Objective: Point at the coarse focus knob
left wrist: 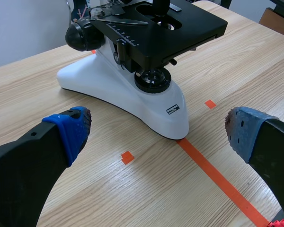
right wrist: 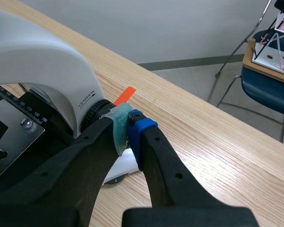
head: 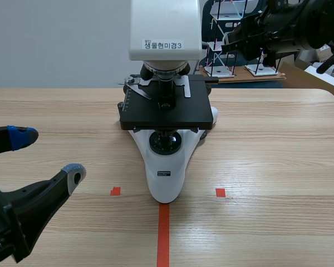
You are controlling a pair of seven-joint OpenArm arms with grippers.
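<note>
Scene view: a wooden table (head: 278,167) is seen, with a microscope (head: 166,172) stood at its middle and a grey wall (head: 55,44) behind. The left gripper (head: 47,156) is held spread at near left. The right gripper (right wrist: 128,128) is clenched on nothing, tips pointing from a distance toward the knob (right wrist: 92,118) on the microscope's far right side.

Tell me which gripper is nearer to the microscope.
Right. The right gripper, shut, has its tips pointing toward the knob on the microscope; the left gripper, open, is apart, before its base.
</note>
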